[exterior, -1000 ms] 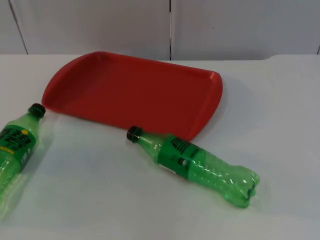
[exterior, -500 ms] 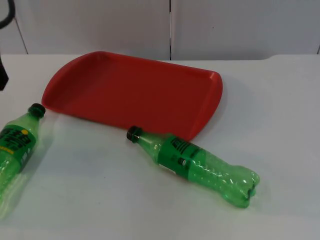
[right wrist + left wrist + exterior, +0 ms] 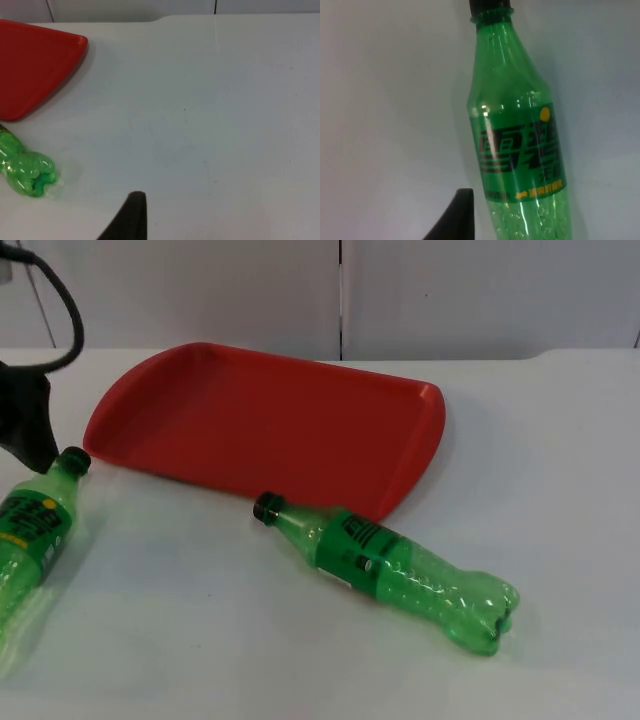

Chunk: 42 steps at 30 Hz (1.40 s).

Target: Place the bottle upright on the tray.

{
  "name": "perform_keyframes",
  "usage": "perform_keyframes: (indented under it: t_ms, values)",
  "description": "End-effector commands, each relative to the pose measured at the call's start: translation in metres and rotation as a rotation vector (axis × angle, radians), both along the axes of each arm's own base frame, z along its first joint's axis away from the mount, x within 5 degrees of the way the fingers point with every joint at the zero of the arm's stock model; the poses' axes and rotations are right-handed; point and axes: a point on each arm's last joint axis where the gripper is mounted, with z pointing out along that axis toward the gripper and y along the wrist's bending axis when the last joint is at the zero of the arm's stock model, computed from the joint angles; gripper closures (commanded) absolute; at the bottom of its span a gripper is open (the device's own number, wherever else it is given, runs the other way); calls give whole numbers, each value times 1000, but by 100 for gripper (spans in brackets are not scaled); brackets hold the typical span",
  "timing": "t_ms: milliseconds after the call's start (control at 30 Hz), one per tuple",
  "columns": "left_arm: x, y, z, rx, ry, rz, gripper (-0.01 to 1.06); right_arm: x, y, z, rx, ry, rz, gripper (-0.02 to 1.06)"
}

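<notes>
A green soda bottle (image 3: 395, 573) is lying on its side on the white counter (image 3: 560, 490), nearest the camera, with its black cap pointing toward the red tray (image 3: 270, 425) just beyond it. The bottle's crumpled base (image 3: 30, 172) is appearing in the right wrist view, well apart from the right tool (image 3: 131, 212), which is waiting over bare counter; its opening cannot be determined. A second green soda bottle (image 3: 517, 135) is lying directly beneath the left tool (image 3: 30, 425), which is hovering just above that bottle's black cap (image 3: 72, 459). The left tool's opening cannot be determined. The tray is sitting beside the left tool, against the grey partition wall (image 3: 200, 290).
</notes>
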Motion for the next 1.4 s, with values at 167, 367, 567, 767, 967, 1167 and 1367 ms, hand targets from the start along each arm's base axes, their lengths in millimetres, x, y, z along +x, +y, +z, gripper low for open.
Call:
perform_keyframes:
  t_ms: [167, 367, 567, 767, 967, 1167, 1367]
  values:
    - [13, -2, -29, -18, 37, 5, 0, 0, 0, -1, -2, -1, -7, 0]
    - [19, 11, -44, -88, 63, 41, 0, 0, 0, -1, -2, -1, -7, 0]
    - [26, 27, -56, -143, 88, 86, 0, 0, 0, -1, -2, -1, -7, 0]
    - [35, 29, -75, -131, 134, 80, 0, 0, 0, -1, -2, -1, -7, 0]
    - [45, 31, -90, -127, 158, 86, 0, 0, 0, -1, 0, -1, -6, 0]
    - [51, 33, -101, -101, 161, 89, 0, 0, 0, -1, 0, -1, -6, 0]
    - [54, 34, -107, -64, 138, 101, 0, 0, 0, -1, 0, -1, -6, 0]
